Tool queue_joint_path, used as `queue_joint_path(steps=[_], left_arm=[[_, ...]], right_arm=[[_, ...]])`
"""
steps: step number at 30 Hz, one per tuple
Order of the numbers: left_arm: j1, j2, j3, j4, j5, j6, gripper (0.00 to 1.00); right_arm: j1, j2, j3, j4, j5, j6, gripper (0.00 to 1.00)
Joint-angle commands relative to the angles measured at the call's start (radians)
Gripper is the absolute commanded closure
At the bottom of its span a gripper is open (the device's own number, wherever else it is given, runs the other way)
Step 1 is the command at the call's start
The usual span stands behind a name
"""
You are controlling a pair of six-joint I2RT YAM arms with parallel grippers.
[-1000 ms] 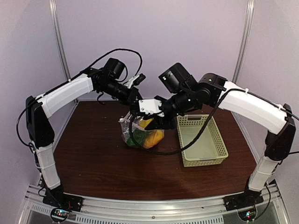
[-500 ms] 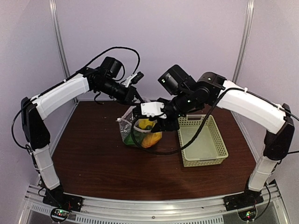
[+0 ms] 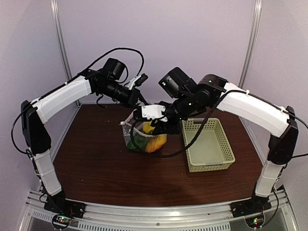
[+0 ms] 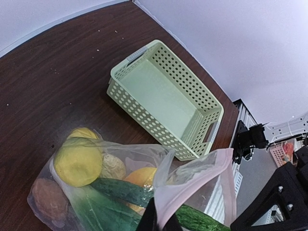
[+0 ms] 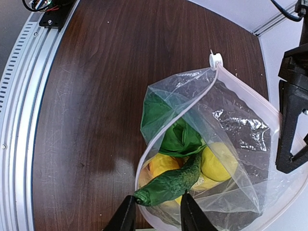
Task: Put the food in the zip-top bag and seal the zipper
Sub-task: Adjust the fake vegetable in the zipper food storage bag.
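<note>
**A:** The zip-top bag (image 3: 144, 137) sits mid-frame on the table (image 3: 96, 163) in the top view, picture-left of the basket (image 3: 211, 149), with the food (image 3: 154, 143) inside. What might fail?

**B:** The cucumber (image 5: 173, 182) pokes over the rim. While it lies there, the zipper (image 5: 207, 86) can't meet. A hard shove could also yank the edge from the left gripper (image 4: 159, 219).

**A:** Poses?

**B:** Left arm reaches in from upper left, gripper clenched on the bag's mouth. The right gripper (image 5: 156, 215) angles down, jaws astride the cucumber's end. Whether they grip it, I cannot tell.
</note>
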Motion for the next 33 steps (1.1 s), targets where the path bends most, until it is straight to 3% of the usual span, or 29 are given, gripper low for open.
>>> queue_joint_path(steps=[1,5,16,23,33], left_arm=[[0.005,-0.039,-0.013,0.042,0.019,0.011,0.96],[0.005,-0.041,-0.013,0.042,0.018,0.011,0.96],[0.005,-0.048,-0.014,0.042,0.046,0.003,0.96],[0.005,-0.071,-0.012,0.042,0.065,0.0,0.96],[0.005,-0.075,-0.015,0.043,0.07,-0.001,0.95]], right_arm=[[-0.001,0.026,0.029,-0.021,-0.023,0.017,0.68],[-0.001,0.032,0.025,-0.02,-0.017,0.017,0.73],[-0.002,0.083,0.08,-0.008,0.014,0.066,1.0],[0.0,0.155,0.144,-0.039,0.044,0.084,1.0],[0.0,0.098,0.139,-0.072,0.101,-0.015,0.67]])
